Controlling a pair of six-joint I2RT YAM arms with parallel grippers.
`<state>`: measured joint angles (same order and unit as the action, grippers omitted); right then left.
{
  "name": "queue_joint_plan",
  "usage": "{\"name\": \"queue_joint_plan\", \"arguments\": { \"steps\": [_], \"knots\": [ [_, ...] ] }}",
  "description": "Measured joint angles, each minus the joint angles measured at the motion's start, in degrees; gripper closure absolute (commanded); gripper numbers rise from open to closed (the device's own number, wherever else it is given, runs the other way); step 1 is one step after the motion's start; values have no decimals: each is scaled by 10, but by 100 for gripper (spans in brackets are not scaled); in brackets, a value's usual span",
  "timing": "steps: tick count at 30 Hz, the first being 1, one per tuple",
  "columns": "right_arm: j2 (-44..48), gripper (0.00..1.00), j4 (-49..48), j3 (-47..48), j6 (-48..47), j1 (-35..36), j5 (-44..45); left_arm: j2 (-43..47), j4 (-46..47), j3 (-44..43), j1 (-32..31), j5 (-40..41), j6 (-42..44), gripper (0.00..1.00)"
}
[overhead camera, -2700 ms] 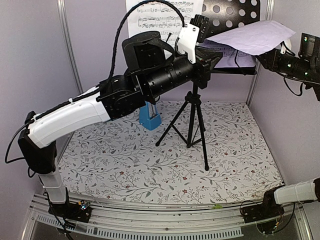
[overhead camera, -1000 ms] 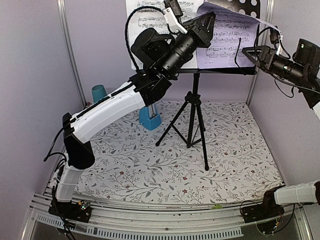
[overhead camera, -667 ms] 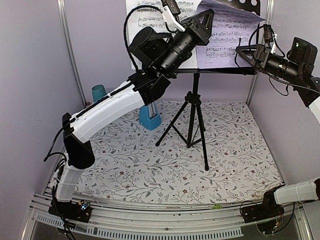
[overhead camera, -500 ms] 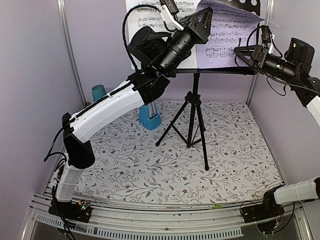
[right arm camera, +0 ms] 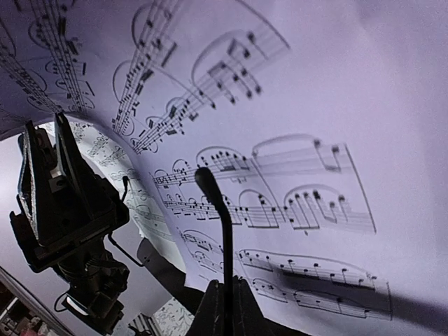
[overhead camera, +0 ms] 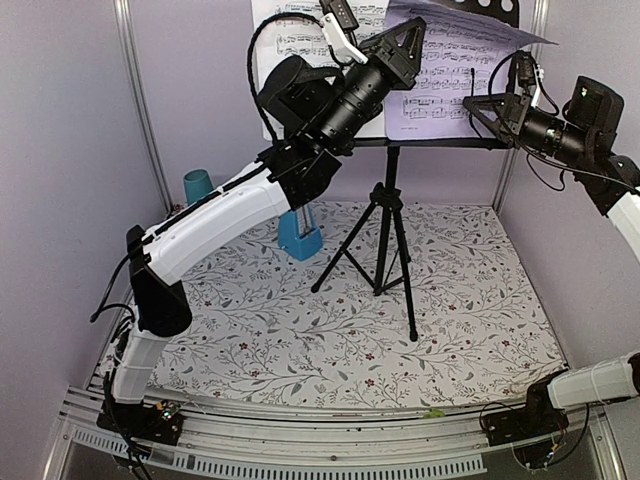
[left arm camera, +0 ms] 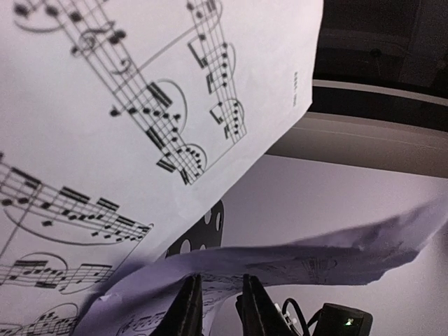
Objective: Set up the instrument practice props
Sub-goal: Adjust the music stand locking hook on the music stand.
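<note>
From above, the music stand (overhead camera: pixel 388 170) stands on its three legs at the back of the flowery cloth (overhead camera: pixel 300 330). The white page (overhead camera: pixel 285 40) leans on its tray at the left. The lavender page (overhead camera: pixel 445 70) leans at the right, with its top bent over toward me. The blue metronome (overhead camera: pixel 300 238) sits on the cloth, left of the legs. A teal cup (overhead camera: pixel 197 185) stands by the left wall. My left pincer (overhead camera: pixel 412 38) is up at the lavender page's left edge. My right pincer (overhead camera: pixel 475 103) is at that page's right side.

From my left wrist, the white page (left arm camera: pixel 105 105) fills the top left, and the lavender page (left arm camera: pixel 294 259) curls across below it. My left fingers (left arm camera: pixel 187 308) are close together, with a small gap. The page's edge is right at their tips, but I cannot tell if they pinch it.

From my right wrist, my right pincer (right arm camera: pixel 224 308) is pressed together on a thin black wire arm (right arm camera: pixel 222 224). The wire sticks up in front of the lavender page (right arm camera: pixel 315 105).
</note>
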<state>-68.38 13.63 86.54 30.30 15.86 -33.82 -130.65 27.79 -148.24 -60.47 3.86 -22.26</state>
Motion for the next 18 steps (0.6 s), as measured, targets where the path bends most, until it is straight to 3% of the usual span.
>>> {"name": "queue_joint_plan", "arguments": {
  "steps": [18],
  "knots": [
    [-2, 100, -1, 0, -12, 3, -27, -6, 3, -2, 2, -1, -8, 84]
  ]
}}
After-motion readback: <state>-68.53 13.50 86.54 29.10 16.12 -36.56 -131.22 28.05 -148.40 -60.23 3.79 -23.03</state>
